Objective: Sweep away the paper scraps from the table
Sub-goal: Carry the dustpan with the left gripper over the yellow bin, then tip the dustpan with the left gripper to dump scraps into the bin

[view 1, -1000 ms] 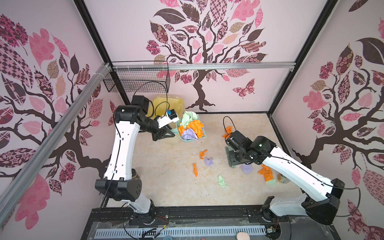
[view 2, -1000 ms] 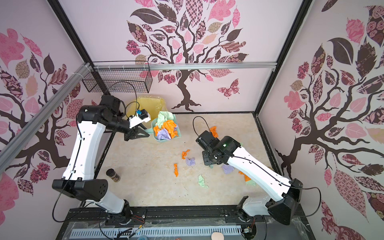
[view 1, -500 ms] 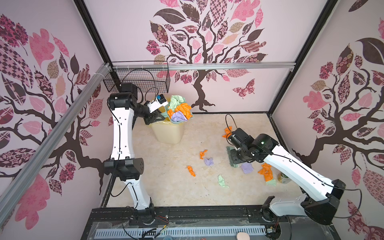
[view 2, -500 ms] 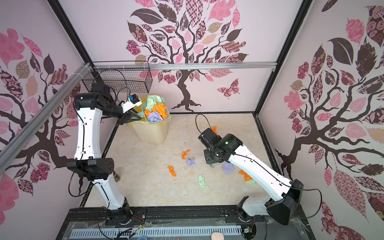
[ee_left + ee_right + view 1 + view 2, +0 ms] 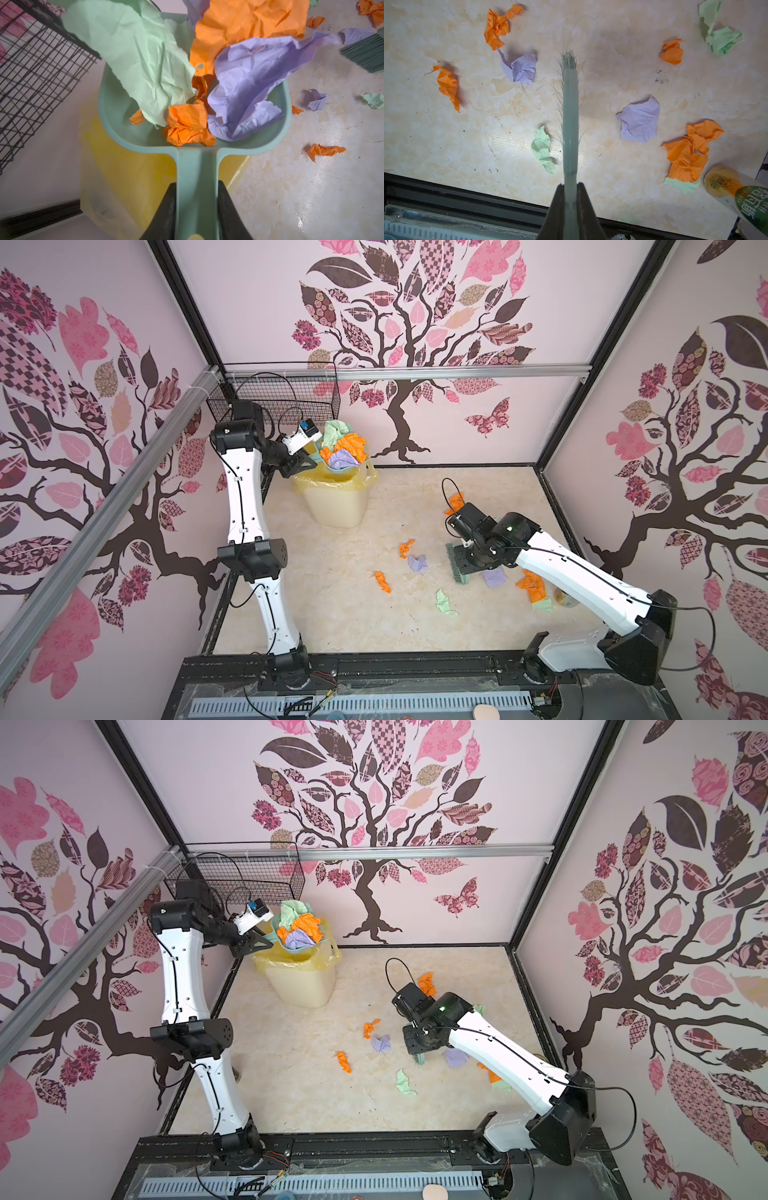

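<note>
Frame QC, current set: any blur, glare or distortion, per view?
Both top views: sharp, evenly lit, strong wide-angle perspective. Left wrist: teal plastic dustpan handle and black wire basket soft; crumpled paper scraps in the pan crisp. Right wrist: grey-green brush handle blurred, a glossy streak on the beige marbled table, scraps casting soft shadows.

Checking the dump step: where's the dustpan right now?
In both top views the dustpan is at the back left, held by the left gripper over the yellow-lined bin, loaded with paper scraps.
</note>
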Action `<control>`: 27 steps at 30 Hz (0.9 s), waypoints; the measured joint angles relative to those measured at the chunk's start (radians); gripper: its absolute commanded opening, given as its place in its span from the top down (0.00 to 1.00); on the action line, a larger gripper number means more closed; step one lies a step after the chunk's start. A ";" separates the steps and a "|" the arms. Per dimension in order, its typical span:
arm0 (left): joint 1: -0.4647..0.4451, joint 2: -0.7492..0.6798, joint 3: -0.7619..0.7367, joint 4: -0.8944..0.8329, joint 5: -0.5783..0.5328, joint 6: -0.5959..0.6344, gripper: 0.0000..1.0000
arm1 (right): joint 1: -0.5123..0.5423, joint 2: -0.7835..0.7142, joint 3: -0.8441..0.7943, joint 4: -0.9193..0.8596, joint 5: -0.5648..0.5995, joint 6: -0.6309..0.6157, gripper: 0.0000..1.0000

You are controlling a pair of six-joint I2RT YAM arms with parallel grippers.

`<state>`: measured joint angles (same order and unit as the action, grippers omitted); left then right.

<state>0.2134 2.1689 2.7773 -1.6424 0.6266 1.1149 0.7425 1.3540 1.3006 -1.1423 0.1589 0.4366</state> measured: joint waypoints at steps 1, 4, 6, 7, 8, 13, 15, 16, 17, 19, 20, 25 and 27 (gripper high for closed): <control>0.016 0.002 0.002 0.000 -0.004 0.000 1.00 | 0.000 0.000 0.000 0.002 0.000 -0.002 1.00; 0.054 0.002 0.003 -0.001 -0.022 0.005 1.00 | 0.000 0.003 0.000 0.011 0.000 -0.011 1.00; 0.074 0.002 0.003 -0.001 -0.047 0.013 1.00 | 0.000 0.012 0.000 0.017 -0.002 -0.015 1.00; 0.077 0.002 0.003 -0.001 -0.059 0.016 1.00 | 0.000 0.018 0.000 0.020 -0.003 -0.016 1.00; 0.077 0.002 0.003 -0.001 -0.073 0.019 1.00 | 0.000 0.024 0.000 0.024 -0.005 -0.018 1.00; 0.029 -0.009 -0.010 0.005 -0.208 0.075 1.00 | 0.000 0.035 0.000 0.039 -0.010 -0.019 1.00; -0.009 -0.014 -0.011 0.017 -0.278 0.109 1.00 | 0.000 0.035 0.000 0.045 -0.013 -0.019 1.00; -0.024 -0.016 -0.011 0.027 -0.307 0.122 1.00 | 0.000 0.035 0.000 0.048 -0.015 -0.019 1.00; -0.042 -0.018 -0.011 0.039 -0.343 0.143 1.00 | 0.000 0.035 0.000 0.050 -0.015 -0.019 1.00; -0.071 -0.023 -0.012 0.068 -0.405 0.179 1.00 | 0.000 0.035 0.000 0.055 -0.018 -0.018 1.00; -0.082 -0.025 -0.012 0.086 -0.438 0.200 1.00 | 0.000 0.035 -0.001 0.058 -0.019 -0.018 1.00; -0.100 -0.028 -0.012 0.168 -0.578 0.290 1.00 | 0.000 0.032 -0.026 0.074 -0.024 -0.018 1.00; -0.102 -0.031 -0.019 0.212 -0.629 0.327 1.00 | 0.000 0.032 -0.045 0.079 -0.025 -0.018 1.00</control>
<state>0.1112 2.1376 2.7579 -1.4307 -0.0021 1.4414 0.7425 1.3865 1.2560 -1.0637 0.1337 0.4187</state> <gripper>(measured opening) 0.265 0.119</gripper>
